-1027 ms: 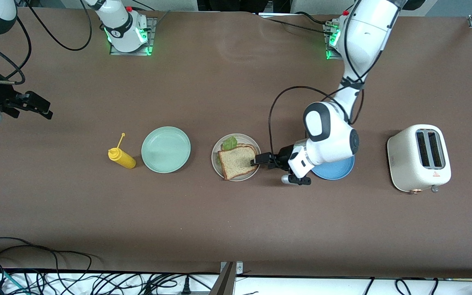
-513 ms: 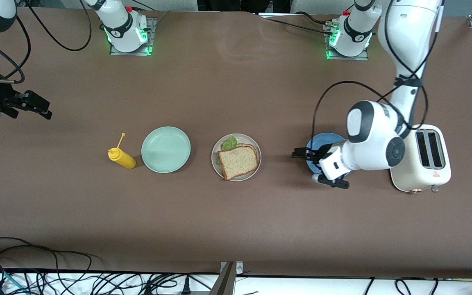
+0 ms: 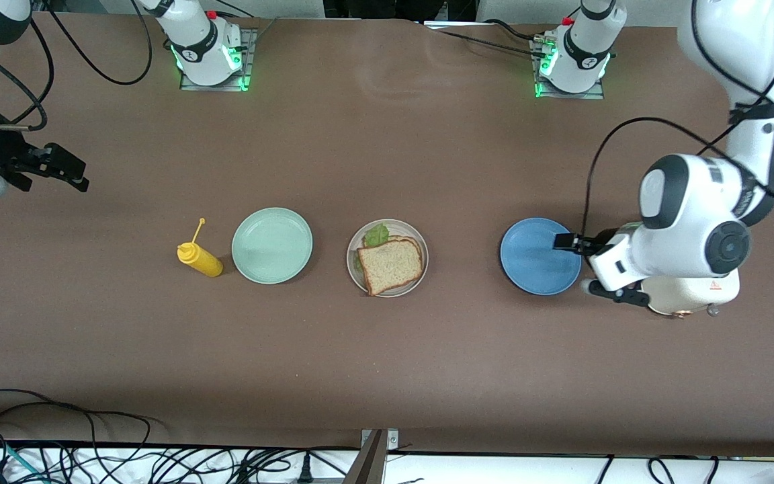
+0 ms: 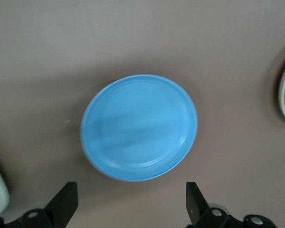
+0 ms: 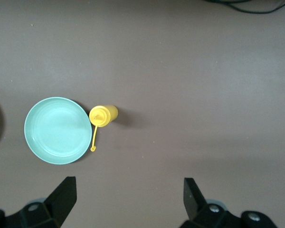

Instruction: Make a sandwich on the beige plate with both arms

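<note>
The sandwich (image 3: 390, 263) lies on the beige plate (image 3: 419, 281) in the middle of the table: a tan bread slice on top, green lettuce (image 3: 377, 234) sticking out at the edge farther from the camera. My left gripper (image 3: 565, 242) is open and empty, up over the rim of the blue plate (image 3: 535, 259) beside the toaster; in the left wrist view its fingers (image 4: 66, 202) stand wide apart below the blue plate (image 4: 138, 127). My right gripper (image 3: 68, 171) is open and empty, waiting over the right arm's end of the table; its fingers (image 5: 64, 194) show spread.
A mint-green plate (image 3: 271, 245) and a yellow squeeze bottle (image 3: 200, 258) lie beside the beige plate toward the right arm's end. A white toaster (image 3: 689, 292) stands toward the left arm's end, partly under the left arm. Cables hang along the table's near edge.
My left gripper has drawn away from the sandwich toward the left arm's end, passing over the blue plate to near the toaster. The sandwich stays on the beige plate. The right arm barely moved.
</note>
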`<state>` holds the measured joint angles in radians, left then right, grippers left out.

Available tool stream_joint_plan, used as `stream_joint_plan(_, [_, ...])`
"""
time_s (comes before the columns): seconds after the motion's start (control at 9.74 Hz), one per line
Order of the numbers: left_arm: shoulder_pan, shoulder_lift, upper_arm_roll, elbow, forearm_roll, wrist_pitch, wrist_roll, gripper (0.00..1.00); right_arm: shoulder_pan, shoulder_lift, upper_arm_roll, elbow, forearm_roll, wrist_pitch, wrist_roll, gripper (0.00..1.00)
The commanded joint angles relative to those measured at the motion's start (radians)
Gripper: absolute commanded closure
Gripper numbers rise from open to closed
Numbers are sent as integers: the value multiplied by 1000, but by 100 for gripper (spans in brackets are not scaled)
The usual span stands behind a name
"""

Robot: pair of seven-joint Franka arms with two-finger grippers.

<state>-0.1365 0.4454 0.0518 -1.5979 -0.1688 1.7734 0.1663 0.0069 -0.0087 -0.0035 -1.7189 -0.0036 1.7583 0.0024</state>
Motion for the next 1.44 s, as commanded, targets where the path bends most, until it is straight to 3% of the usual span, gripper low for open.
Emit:
stream_joint_plan(0.0, [27,-92,-10,-14,142,-54,-31,0,5,4,-1,21,-12,-29,11,0])
stream_joint_plan(0.41, [66,-221,-9,-2,229,-144,-48,0,5,6,-1,22,-12,-29,11,0])
stream_joint_plan(0.72, [74,-237,2,146,229,-306,-48,0,5,6,-1,22,-12,-28,11,0])
stream_joint_plan(1.03, [74,-240,13,219,226,-370,-48,0,5,7,-1,22,-12,-28,11,0])
stream_joint_plan(1.33, [72,-280,5,190,215,-384,-82,0,5,7,-1,22,-12,-22,11,0])
